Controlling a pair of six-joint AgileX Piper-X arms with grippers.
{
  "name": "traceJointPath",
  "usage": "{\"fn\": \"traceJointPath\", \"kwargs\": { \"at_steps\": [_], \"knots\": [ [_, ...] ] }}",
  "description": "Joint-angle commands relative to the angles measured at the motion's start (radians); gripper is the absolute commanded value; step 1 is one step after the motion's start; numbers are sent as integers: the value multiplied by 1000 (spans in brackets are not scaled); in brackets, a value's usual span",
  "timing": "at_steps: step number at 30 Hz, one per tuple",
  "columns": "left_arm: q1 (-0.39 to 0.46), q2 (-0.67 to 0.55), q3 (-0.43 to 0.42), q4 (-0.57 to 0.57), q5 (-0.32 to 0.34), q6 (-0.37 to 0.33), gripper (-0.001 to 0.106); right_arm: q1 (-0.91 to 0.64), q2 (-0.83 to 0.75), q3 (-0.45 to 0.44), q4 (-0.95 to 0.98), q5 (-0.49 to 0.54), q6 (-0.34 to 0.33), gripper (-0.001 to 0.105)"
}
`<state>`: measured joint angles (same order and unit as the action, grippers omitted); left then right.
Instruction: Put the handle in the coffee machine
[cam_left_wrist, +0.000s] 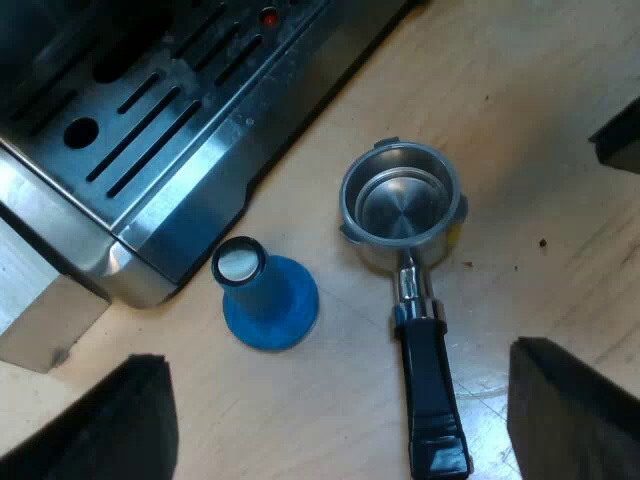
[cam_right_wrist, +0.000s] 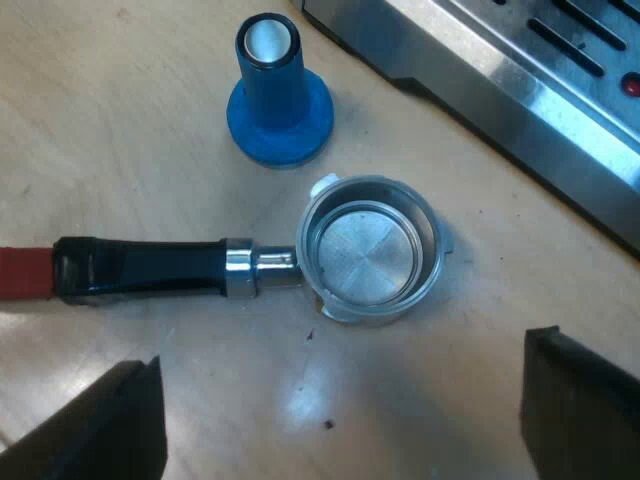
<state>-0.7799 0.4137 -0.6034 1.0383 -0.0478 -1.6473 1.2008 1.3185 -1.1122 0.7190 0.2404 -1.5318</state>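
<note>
Now both released: left tool (cam_left_wrist: 340, 425), right tool (cam_right_wrist: 335, 415) spread wide above holder (cam_right_wrist: 370, 250), loose on table (cam_right_wrist: 120, 150) beside blue tamper (cam_right_wrist: 278, 100).

The holder (cam_right_wrist: 368, 250) was bare metal, its bowl satin-bright with fine brushed lines across the floor, its neck polished to a mirror. The handle (cam_right_wrist: 150, 268) was glossy black plastic, ending in matt red. The tamper (cam_right_wrist: 280, 110) looked like matt blue plastic with a shiny pale top. The espresso machine (cam_left_wrist: 180, 200) showed smooth brushed steel. The counter (cam_right_wrist: 120, 150) was pale wood, smooth, with a soft sheen.
</note>
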Motion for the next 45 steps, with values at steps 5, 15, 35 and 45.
{"fn": "traceJointPath", "kwargs": {
  "at_steps": [5, 15, 35, 45],
  "knots": [
    [-5, -3, -1, -12, -2, -16, 70, -130, 48, -7, -11, -175, -20, 79],
    [-5, -3, -1, -12, -2, -16, 70, -172, 87, -10, -50, -223, -63, 87],
    [-5, -3, -1, -12, -2, -16, 70, -173, 213, -24, -118, -295, -142, 87],
    [-5, -3, -1, -12, -2, -16, 70, -173, 306, -87, -115, -298, -198, 87]
  ]
}}
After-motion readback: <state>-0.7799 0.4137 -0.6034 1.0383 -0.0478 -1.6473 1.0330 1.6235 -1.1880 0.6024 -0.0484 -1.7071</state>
